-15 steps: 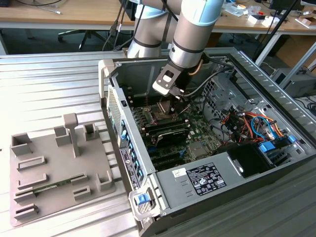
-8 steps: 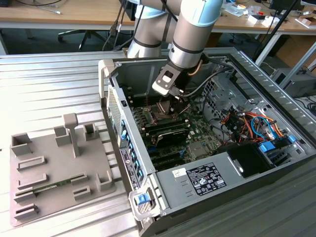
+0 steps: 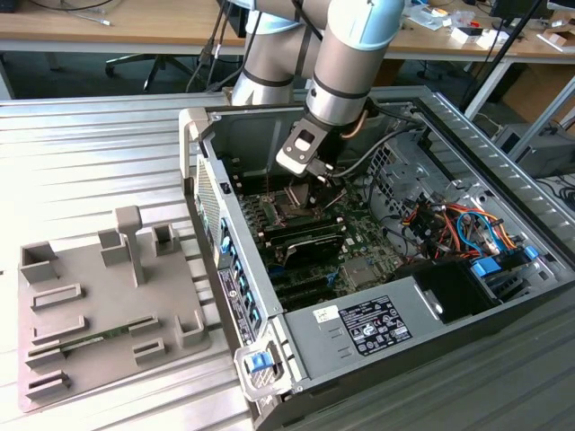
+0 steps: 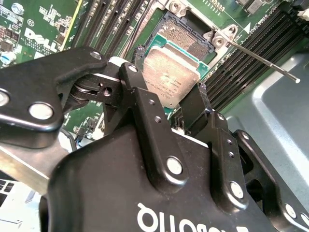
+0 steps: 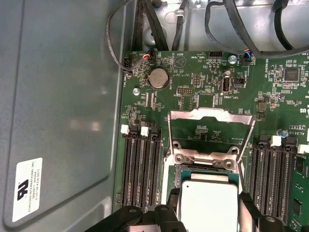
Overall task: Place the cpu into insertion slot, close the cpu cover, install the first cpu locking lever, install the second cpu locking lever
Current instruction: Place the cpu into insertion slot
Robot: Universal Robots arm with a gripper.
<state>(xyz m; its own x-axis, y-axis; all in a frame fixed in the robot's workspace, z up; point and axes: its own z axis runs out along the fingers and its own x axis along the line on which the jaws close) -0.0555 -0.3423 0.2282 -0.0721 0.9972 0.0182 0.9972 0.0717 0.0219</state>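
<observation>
While the gripper (image 4: 166, 87) clamps the cpu (image 4: 171, 77) flat between its two fingers (image 4: 137, 92), the chip hangs just short of the open insertion slot (image 4: 186, 36), which in the exterior view lies toward seven o'clock from the claw, with the cpu cover (image 5: 210, 115) raised.

arm (image 3: 346, 63): silver-grey tubes, pale blue joint cap, black cable alongside | gripper (image 4: 166, 84): black linkage bars, silver round pins, white lettering on body
</observation>
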